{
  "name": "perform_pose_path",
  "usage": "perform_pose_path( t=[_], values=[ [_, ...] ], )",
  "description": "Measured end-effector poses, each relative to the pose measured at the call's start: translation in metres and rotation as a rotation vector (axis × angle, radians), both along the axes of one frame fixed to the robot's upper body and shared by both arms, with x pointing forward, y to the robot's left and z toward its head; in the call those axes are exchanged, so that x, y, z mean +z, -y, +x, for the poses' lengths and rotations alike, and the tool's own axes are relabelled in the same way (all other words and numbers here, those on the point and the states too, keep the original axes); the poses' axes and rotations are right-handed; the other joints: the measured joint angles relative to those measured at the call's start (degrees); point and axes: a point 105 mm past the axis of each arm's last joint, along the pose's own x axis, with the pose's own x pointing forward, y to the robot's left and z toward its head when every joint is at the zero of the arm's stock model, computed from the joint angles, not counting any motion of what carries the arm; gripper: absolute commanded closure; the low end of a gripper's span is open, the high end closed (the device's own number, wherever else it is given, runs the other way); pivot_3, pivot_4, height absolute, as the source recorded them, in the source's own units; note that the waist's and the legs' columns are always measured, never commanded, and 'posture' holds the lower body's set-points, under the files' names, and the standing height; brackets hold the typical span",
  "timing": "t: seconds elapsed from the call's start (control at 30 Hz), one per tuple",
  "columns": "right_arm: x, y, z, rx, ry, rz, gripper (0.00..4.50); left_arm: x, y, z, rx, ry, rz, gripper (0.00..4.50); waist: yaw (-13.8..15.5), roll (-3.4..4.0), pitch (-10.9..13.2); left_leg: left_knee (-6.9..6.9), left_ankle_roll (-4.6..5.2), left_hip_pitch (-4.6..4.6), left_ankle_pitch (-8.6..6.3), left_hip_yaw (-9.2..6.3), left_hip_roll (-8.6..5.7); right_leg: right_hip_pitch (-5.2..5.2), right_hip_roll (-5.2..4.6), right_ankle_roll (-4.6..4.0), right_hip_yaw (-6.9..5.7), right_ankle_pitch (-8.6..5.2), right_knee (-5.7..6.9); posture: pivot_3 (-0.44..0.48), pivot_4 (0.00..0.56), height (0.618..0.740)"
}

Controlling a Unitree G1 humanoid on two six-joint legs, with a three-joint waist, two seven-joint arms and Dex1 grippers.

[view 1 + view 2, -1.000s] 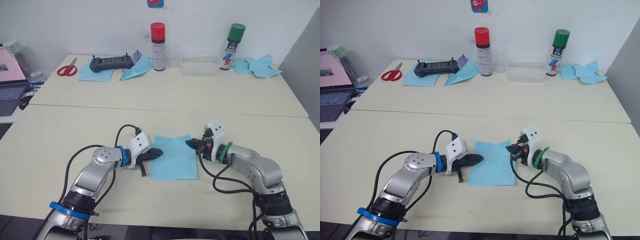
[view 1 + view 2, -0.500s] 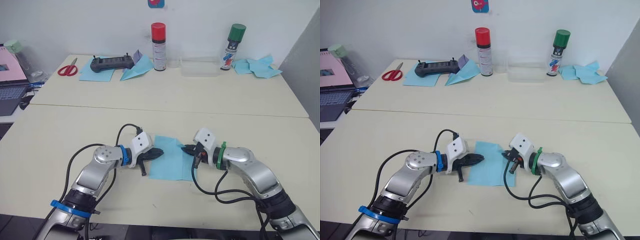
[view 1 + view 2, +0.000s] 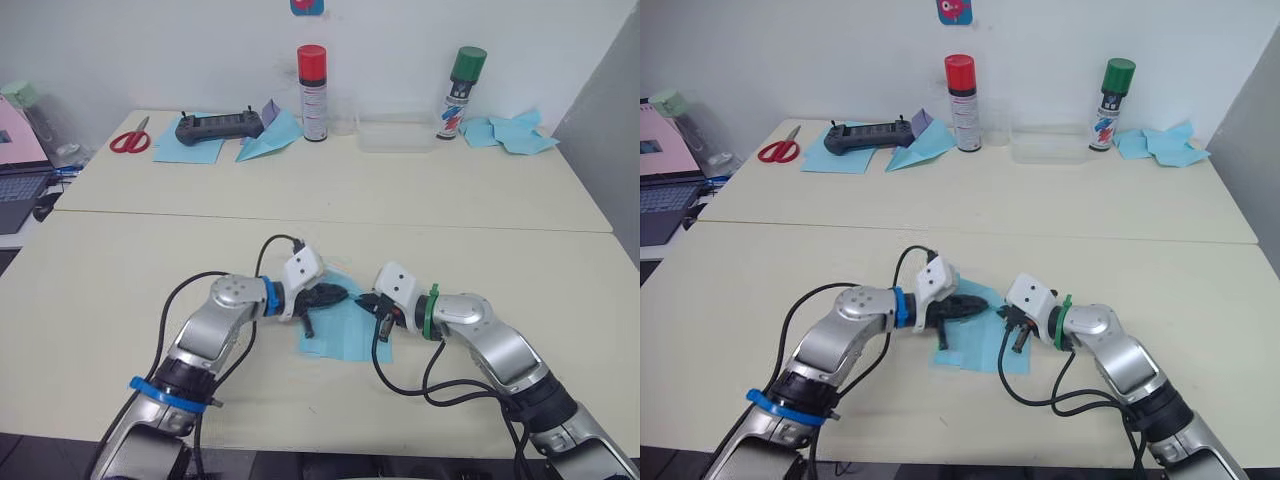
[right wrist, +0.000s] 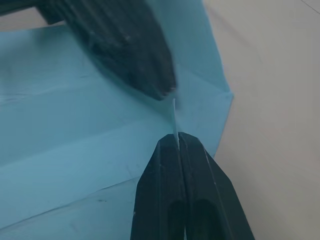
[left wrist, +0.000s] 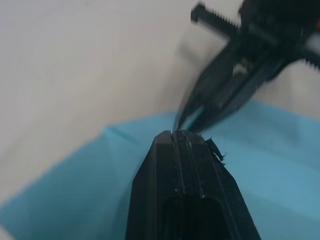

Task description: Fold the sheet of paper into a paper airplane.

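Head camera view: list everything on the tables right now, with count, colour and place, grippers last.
sheet of paper: one, light blue, near table, between the grippers
spray cans: two, red-capped and green-capped, far table
clear tray: one, between the cans
scissors: one, red-handled, far left
controller: one, black, on a flat blue sheet
paper dart: one, light blue, beside the controller
blue paper scraps: several, far right
laptop: one, left edge
left gripper: shut, on the sheet
right gripper: shut on the sheet's edge
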Motion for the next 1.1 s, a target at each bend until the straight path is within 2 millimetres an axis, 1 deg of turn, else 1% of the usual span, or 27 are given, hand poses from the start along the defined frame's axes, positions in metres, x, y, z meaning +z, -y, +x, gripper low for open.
perform_pose_path(
  t=[0.07,0.1,0.27,0.33,0.37,0.4,0.47,0.6,0.77,0.83,0.93,1.03,1.1],
  values=[
    [0.000,-0.001,0.000,0.002,0.001,0.000,4.48,0.008,0.008,0.008,-0.001,0.027,-0.015,4.50,-0.02,0.00,0.00,0.00,0.00,0.00,0.00,0.01,-0.01,0.00,0.00,0.01,0.01,0.00,0.00,0.000,0.150,0.740],
    [0.000,-0.001,0.000,0.004,0.000,0.001,4.48,0.008,0.011,0.010,0.001,0.034,-0.014,4.50,-0.10,0.00,0.00,0.00,0.00,0.00,0.00,0.01,-0.01,0.00,0.00,0.01,0.02,0.00,0.00,0.000,0.150,0.740],
    [0.000,-0.001,-0.001,0.006,-0.002,0.003,4.48,-0.021,0.009,0.013,0.012,-0.027,0.059,4.50,-0.11,0.00,0.00,-0.03,0.00,-0.01,0.00,-0.02,0.00,-0.02,0.01,0.00,-0.01,0.00,0.00,0.000,0.150,0.740],
    [-0.001,0.000,-0.002,0.002,-0.004,0.006,4.48,-0.026,0.009,0.014,0.010,-0.023,0.077,4.50,-0.04,0.00,0.00,-0.02,0.00,-0.02,0.00,-0.02,-0.01,-0.01,0.01,0.00,-0.01,0.00,-0.01,0.000,0.150,0.740],
    [-0.001,0.001,-0.002,-0.002,-0.006,0.007,4.10,-0.026,0.010,0.015,0.007,-0.014,0.085,4.50,-0.01,0.00,0.00,-0.01,0.00,-0.02,0.00,-0.02,-0.02,0.00,0.00,0.01,-0.01,0.00,-0.01,0.000,0.150,0.740],
    [-0.001,0.002,-0.002,-0.006,-0.009,0.009,3.90,-0.027,0.011,0.017,0.005,-0.011,0.089,4.50,-0.01,0.00,0.00,0.00,0.00,-0.02,0.00,-0.02,-0.03,0.01,0.00,0.01,-0.01,0.00,-0.01,0.000,0.150,0.740],
    [0.000,0.004,-0.003,-0.012,-0.026,0.013,3.26,-0.028,0.012,0.017,0.001,-0.006,0.091,4.50,-0.01,0.00,0.00,0.01,0.00,-0.02,0.00,-0.03,-0.03,0.03,-0.01,0.01,-0.01,0.00,-0.01,0.000,0.150,0.740],
    [-0.001,0.005,-0.009,-0.040,-0.137,0.067,1.84,-0.029,0.013,0.018,-0.005,0.012,0.098,4.50,0.02,0.00,-0.02,0.01,0.00,-0.01,0.00,-0.09,-0.03,0.06,-0.01,0.01,-0.05,0.00,-0.01,0.000,0.150,0.740],
    [-0.001,0.000,-0.038,0.028,-0.372,0.165,1.84,-0.030,0.013,0.018,-0.013,0.028,0.100,4.50,0.14,0.00,-0.03,0.03,0.00,0.00,0.00,-0.11,-0.04,0.09,-0.01,0.01,-0.06,0.00,-0.01,0.000,0.150,0.740],
    [0.001,0.002,-0.044,0.045,-0.422,0.169,1.84,-0.031,0.013,0.018,-0.013,0.028,0.099,4.50,0.13,0.00,-0.03,0.04,0.00,0.00,0.00,-0.11,-0.04,0.09,-0.01,0.01,-0.06,0.00,-0.01,0.000,0.150,0.740],
    [0.006,0.009,-0.044,0.035,-0.456,0.203,1.84,-0.031,0.013,0.018,-0.015,0.033,0.097,4.50,0.12,0.00,-0.03,0.04,0.00,0.00,0.00,-0.10,-0.04,0.09,-0.01,0.02,-0.05,0.01,-0.01,0.000,0.150,0.740],
    [0.019,0.017,-0.036,0.011,-0.436,0.267,2.42,-0.031,0.013,0.018,-0.016,0.035,0.096,4.50,0.13,-0.01,-0.03,0.04,0.00,0.00,0.00,-0.10,-0.05,0.08,-0.01,0.02,-0.05,0.01,-0.02,0.000,0.150,0.740],
    [0.034,0.018,-0.030,0.004,-0.410,0.338,3.15,-0.031,0.014,0.018,-0.017,0.033,0.094,4.50,0.12,-0.01,-0.03,0.04,0.00,0.00,0.00,-0.10,-0.05,0.08,-0.01,0.03,-0.05,0.02,-0.01,0.000,0.150,0.740]
  ],
)
